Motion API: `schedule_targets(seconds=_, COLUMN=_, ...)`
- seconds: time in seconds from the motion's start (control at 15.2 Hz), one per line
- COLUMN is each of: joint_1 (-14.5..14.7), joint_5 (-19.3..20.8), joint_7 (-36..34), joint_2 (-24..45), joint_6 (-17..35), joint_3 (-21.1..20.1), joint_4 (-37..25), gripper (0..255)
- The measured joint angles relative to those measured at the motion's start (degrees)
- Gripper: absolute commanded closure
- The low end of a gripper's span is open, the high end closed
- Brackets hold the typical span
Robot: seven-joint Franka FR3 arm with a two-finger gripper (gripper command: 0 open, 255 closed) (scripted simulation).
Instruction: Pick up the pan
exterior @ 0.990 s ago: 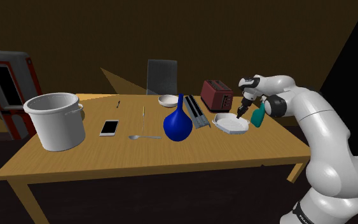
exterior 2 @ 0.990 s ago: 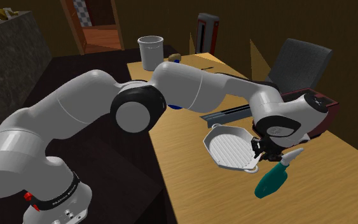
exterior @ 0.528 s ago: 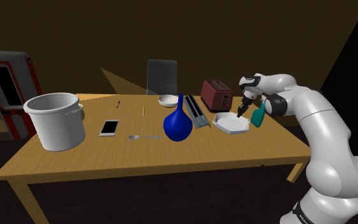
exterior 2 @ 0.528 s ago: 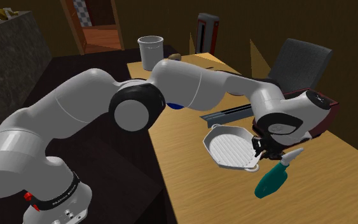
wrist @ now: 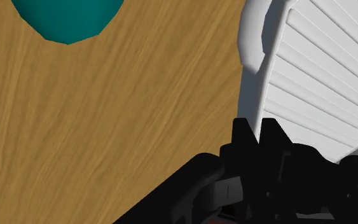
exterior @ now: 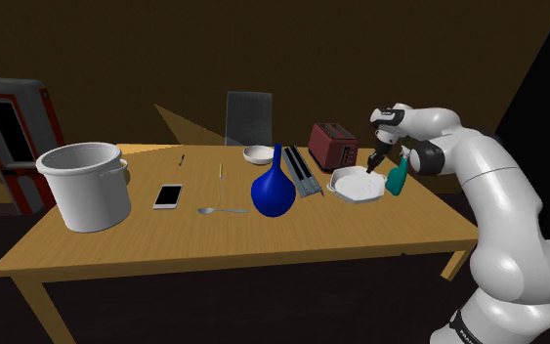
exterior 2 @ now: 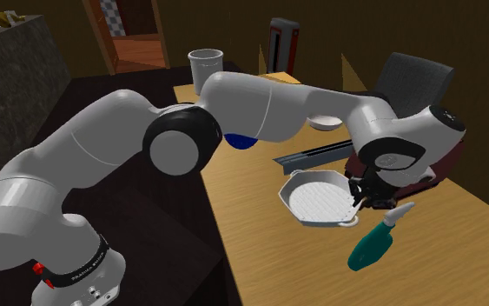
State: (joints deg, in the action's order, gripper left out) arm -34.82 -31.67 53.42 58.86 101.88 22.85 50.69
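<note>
Claw: the black claw [wrist: 255,127] was drawn nearly together, one finger on each side of the pan's side wall and clamped on it.
Pan: white and eight-sided with a ribbed floor [exterior 2: 319,200]. It was held by the rim directly under the claw, and the rest of it reached away from the claw toward the blue vase [exterior: 274,191].
Table: the wooden table [exterior: 214,239] ran bare beneath the claw, on the side away from the pan.
Neighbours: a teal-handled tool [exterior 2: 374,243] lay just beside the claw, opposite the pan and apart from both. A red toaster [exterior: 332,145] stood close behind the claw.
Done: I judged the reach and the closing of the claw on the rim complete.
Lift: the pan sat about level and very low. I could not tell whether its underside was touching the table or was a shade clear of it.
Left: by my reckoning, raising the pan plainly clear of the table.
Risk: the hold was on one edge only, so the far side seemed likely to sag or swing as the pan rose. The teal-handled tool was close enough to get nudged.
</note>
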Motion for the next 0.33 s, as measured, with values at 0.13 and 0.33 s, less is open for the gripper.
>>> schedule_targets(seconds=0.13, joint_1=-0.1, joint_5=0.2, joint_7=-0.3, joint_2=-0.5, joint_6=-1.0, joint_3=0.1, joint_4=-0.6, gripper=255)
schedule_targets(seconds=0.33, joint_1=-0.3, joint_5=0.4, joint_7=-0.7, joint_2=-1.2, joint_6=-2.5, joint_3=0.3, joint_4=-1.4, gripper=255)
